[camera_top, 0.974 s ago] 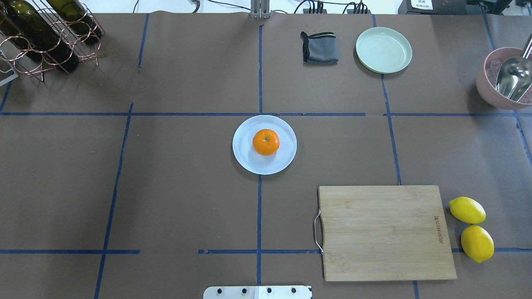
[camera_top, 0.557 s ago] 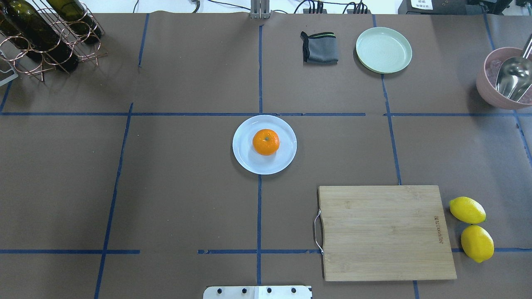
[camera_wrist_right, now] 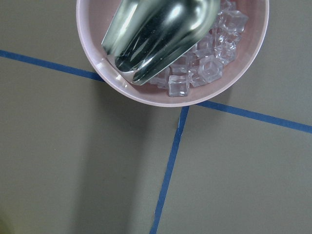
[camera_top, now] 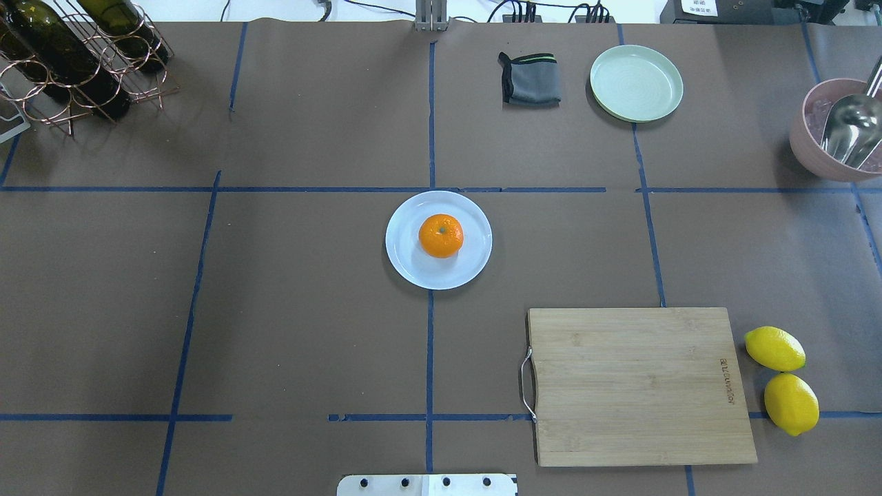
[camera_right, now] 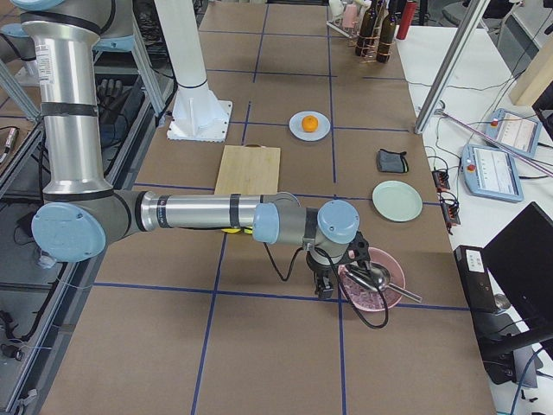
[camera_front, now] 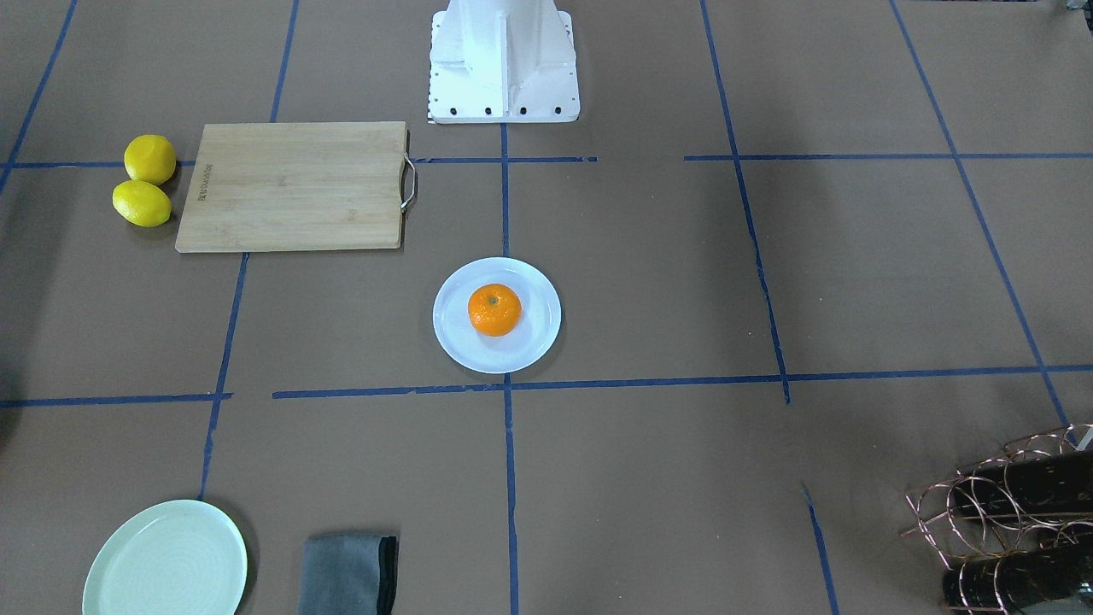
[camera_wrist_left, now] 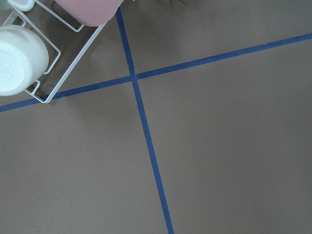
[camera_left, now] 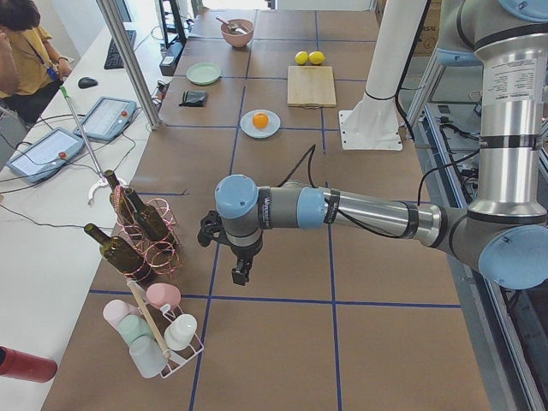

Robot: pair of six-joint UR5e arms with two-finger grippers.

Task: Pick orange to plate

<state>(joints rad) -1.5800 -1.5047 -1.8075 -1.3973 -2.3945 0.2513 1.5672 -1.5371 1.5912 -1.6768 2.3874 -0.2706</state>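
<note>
The orange (camera_top: 441,235) lies on the plate (camera_top: 413,272), near its centre, stem dimple up. The plate stands in the middle of the tabletop. A board (camera_top: 637,386) lies toward the near right corner, with two lemons (camera_top: 774,348) just beside it. The left gripper (camera_left: 241,274) hangs over the left end and the right gripper (camera_right: 322,287) over the right end, beside a bowl (camera_top: 806,151). Both grippers hold nothing, but for both I cannot tell if they are open.

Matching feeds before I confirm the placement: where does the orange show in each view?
Front-facing: orange at centre, on the plate.
Overhead: orange at centre.
Exterior left: orange upper middle, far.
Exterior right: orange upper middle.
Left wrist: absent.
Right wrist: absent.
Landmark: the cutting board near the plate.
</note>
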